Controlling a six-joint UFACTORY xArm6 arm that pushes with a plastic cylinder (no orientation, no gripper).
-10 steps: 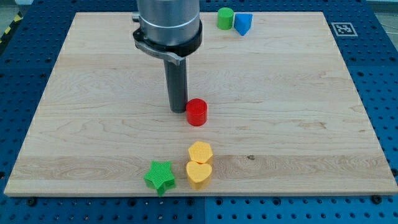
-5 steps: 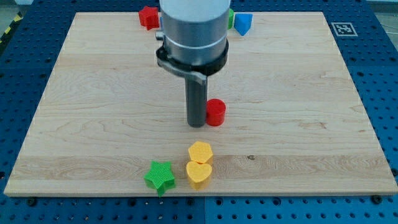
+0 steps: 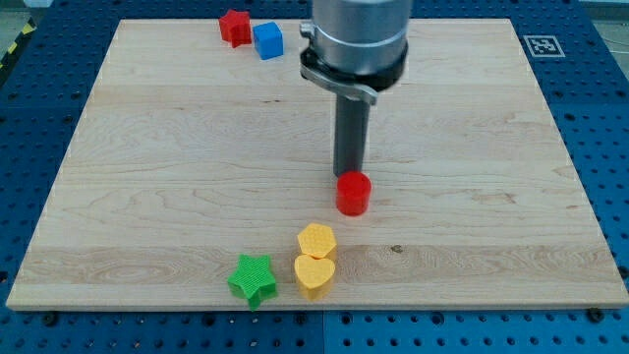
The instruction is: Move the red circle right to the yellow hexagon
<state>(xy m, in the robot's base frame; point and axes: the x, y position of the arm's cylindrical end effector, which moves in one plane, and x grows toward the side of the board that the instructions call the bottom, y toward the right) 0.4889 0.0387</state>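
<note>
- The step in hand looks like the steering push: the rod's tip stands just behind the red circle, on its upper side in the view, touching it or very nearly so.
- The arm carries no hand, so there is nothing spread, pressed together or pinching; the tip works by contact alone.
- The red circle sits on the wooden tabletop near its middle, a little toward the view's bottom, above and slightly to the view's right of the yellow hexagon, with a clear gap between them.
- The goal spot, judged from the task, is the bare wood just to the view's right of the yellow hexagon, so the circle needs to travel mainly toward the view's bottom.
- With the tip on the circle's upper side, a push downward in the view seems the fitting next move; a small drift to the view's left would risk bumping the hexagon.
- The red circle is a short, plain red cylinder with a flat top, standing upright.
- A yellow heart lies touching the hexagon's lower side, with a green star just to its left.
- A red star and a blue cube rest near the view's top edge, well apart from the work.
</note>
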